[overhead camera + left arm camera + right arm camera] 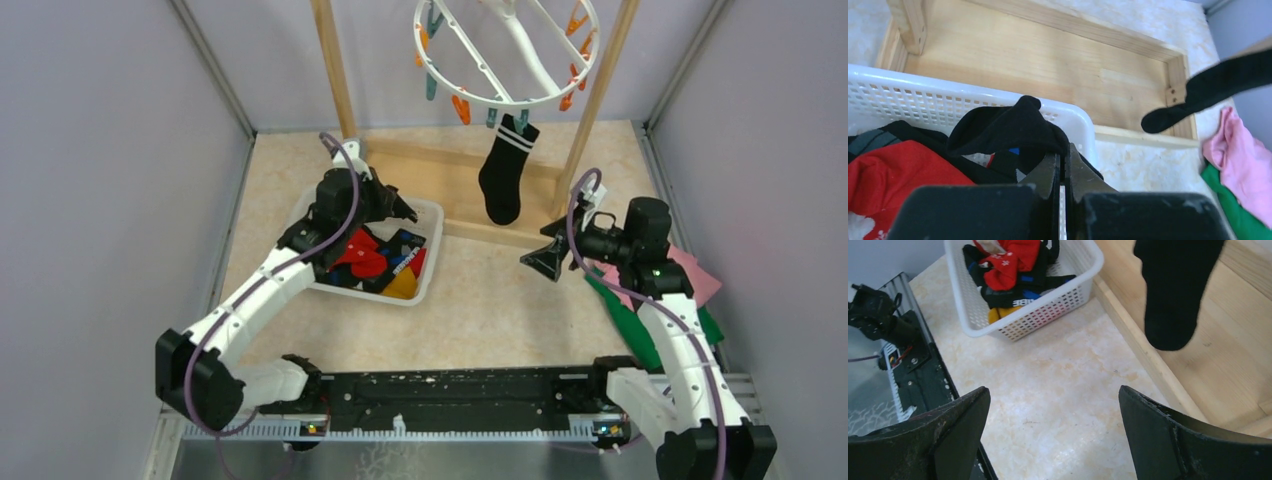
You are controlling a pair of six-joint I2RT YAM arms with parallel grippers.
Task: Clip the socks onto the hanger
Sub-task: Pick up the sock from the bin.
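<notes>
**Left wrist view: black sock pinched above the basket, one sock already hung**

- Left gripper [1064, 159]: jaws closed together with black fabric caught at the tips. I read this as a grip on the black sock [1008, 127]. The sock bunches up ahead of the fingers, over the far wall of the white basket [908, 95]. Which end of it is pinched, I can't tell.
- Right gripper [1052, 392]: jaws wide apart and holding nothing. It hovers over bare table between the basket and the wooden frame [1148, 355].
- Hanger [528, 52]: hangs up in the frame. One striped sock [503, 170] is clipped at its near rim and dangles free. Spare pegs are open for use, e.g. an orange peg [461, 108].
- Other socks are piled in the basket: a red sock [362, 255], a yellow sock [402, 287] and more dark ones underneath.

Handling, my judgement:
- The sock is light, limp and grippy knit, so it won't slip but it will droop and fold.
- It is lifted clear of the pile, with no neighbours dragged along.
- The best hold is near the cuff, leaving a short flat edge sticking out for the peg.
- The peg needs a squeeze and the ring can swing, so it will likely take both arms.
</notes>
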